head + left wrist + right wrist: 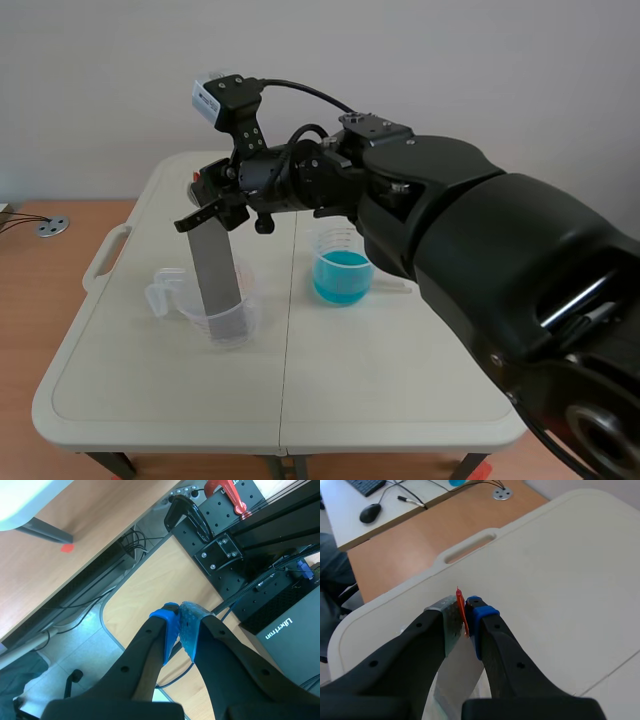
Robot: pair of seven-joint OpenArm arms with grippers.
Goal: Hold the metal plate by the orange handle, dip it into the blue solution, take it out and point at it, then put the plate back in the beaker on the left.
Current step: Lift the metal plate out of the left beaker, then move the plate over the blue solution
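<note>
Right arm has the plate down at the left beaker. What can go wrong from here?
1. The metal plate seems to have its lower end inside the empty beaker; a sideways move before lifting clear could tip it.
2. The right gripper pinches only the thin orange handle, so the long plate may swing or slip.
3. The right arm hangs close over the blue solution beaker; a low path could knock it.

A mouse [369,513] and keyboard [366,485] are sitting on a desk [342,522] well ahead of the right gripper [466,612], a round metal disc [500,493] lying on wood nearby.
</note>
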